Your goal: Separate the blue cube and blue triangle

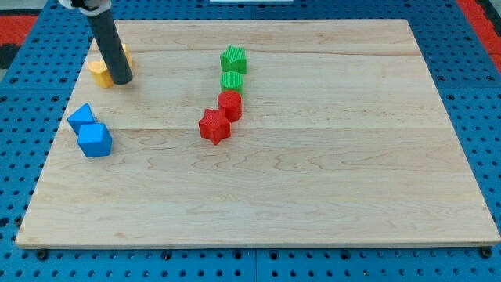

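Note:
The blue cube (95,140) sits near the board's left edge. The blue triangle (81,117) touches it on its upper left side. My tip (121,80) is at the end of the dark rod in the view's upper left. It stands above and a little right of the blue pair, apart from them. It is right beside a yellow block (100,72).
A green star (233,59), a green block (232,81), a red block (230,104) and a red star (213,126) form a touching line near the board's middle. A second yellow block (123,53) is partly hidden behind the rod. The wooden board (313,172) lies on a blue pegboard.

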Motion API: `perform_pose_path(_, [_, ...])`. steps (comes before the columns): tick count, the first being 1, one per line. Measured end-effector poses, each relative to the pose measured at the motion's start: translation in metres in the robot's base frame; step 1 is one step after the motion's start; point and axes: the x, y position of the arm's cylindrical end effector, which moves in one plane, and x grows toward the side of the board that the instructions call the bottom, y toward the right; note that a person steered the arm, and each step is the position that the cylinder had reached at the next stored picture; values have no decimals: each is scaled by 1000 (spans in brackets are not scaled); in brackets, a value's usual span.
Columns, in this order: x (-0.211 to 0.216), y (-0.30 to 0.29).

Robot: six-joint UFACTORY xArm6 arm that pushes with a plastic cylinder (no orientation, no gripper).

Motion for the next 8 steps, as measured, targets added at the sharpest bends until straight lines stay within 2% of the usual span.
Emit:
perform_pose_path(1, [26, 37])
perform_pose_path(2, [91, 56])
perform_pose_path(3, [162, 46])
perform_pose_path(4, [194, -23])
perform_pose_path(5, [171, -84])
perform_pose_path(6, [143, -88])
perform_pose_path(7, [131, -56])
perform_pose_path(8, [120, 10])
